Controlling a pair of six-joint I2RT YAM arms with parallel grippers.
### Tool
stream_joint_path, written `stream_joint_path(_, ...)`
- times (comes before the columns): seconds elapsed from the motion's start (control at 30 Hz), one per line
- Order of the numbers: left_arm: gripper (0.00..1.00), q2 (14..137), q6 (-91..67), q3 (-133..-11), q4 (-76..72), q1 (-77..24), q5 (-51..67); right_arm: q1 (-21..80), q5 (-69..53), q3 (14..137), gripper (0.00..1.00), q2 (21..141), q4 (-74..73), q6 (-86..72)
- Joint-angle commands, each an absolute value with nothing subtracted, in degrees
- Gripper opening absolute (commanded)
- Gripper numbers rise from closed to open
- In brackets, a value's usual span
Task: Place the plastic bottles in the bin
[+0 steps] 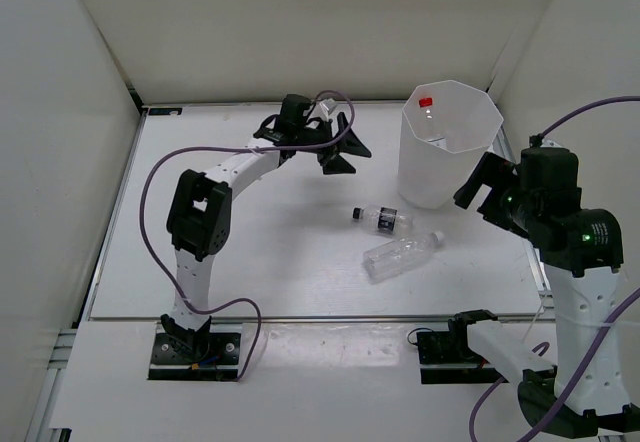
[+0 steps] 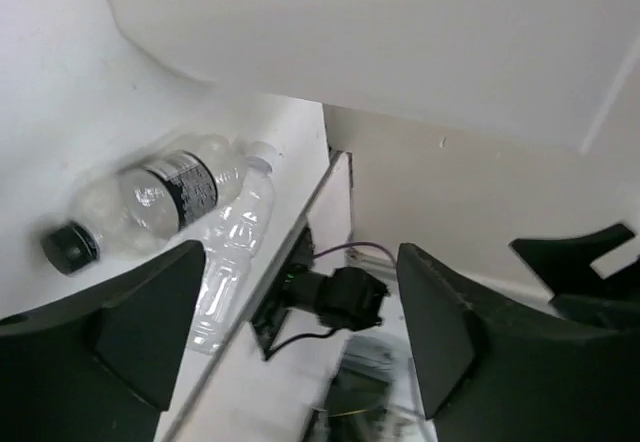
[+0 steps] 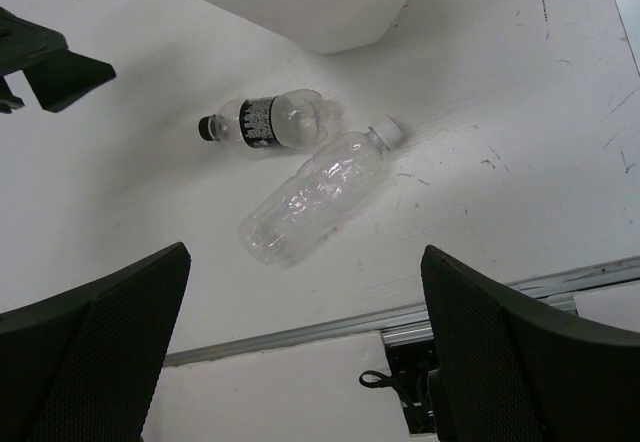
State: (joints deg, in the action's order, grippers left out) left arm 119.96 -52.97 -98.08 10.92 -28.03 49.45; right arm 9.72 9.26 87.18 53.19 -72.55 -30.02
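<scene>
The white bin stands at the back right; a red cap shows inside it by the far rim. The black-capped bottle and the plain clear bottle lie side by side on the table in front of the bin. Both also show in the left wrist view and the right wrist view. My left gripper is open and empty, raised left of the bin. My right gripper is open and empty, raised beside the bin's right side. The blue-white labelled bottle is out of view.
White walls enclose the table on the left, back and right. A metal rail runs along the table's front edge, with the arm bases in front of it. The left arm's purple cable loops over the left half.
</scene>
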Motion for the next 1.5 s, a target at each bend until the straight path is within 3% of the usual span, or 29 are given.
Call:
stream_joint_path(0.0,0.92,119.7,-61.23,-99.41,15.47,-28.92,45.35,9.49,9.67,86.66,1.0,52.65,-70.75,-30.06)
stream_joint_path(0.03,1.0,119.71,-63.7,-99.4,15.99,-28.92,43.79,9.49,9.67,86.66,1.0,52.65,-70.75,-29.54)
stream_joint_path(0.23,1.0,116.02,-86.91,-95.54,23.62,-30.06,37.2,9.49,9.67,86.13,1.0,52.65,-70.75,-29.53)
stream_joint_path(0.47,1.0,121.98,-88.51,-115.45,48.84,-30.67,29.88,9.49,9.14,84.91,1.0,52.65,-70.75,-29.53)
stream_joint_path(0.8,1.0,131.73,-90.35,-121.01,63.17,-34.45,30.59,9.49,9.14,83.06,1.0,52.12,-70.22,-30.06)
stream_joint_path(1.23,1.0,136.84,-86.57,-119.44,59.6,-38.23,31.03,9.49,9.84,81.91,1.0,50.98,-70.22,-28.48)
stream_joint_path(1.47,1.0,142.38,-87.28,-125.6,56.18,-39.37,31.55,9.49,10.45,81.91,1.0,50.45,-70.75,-27.95)
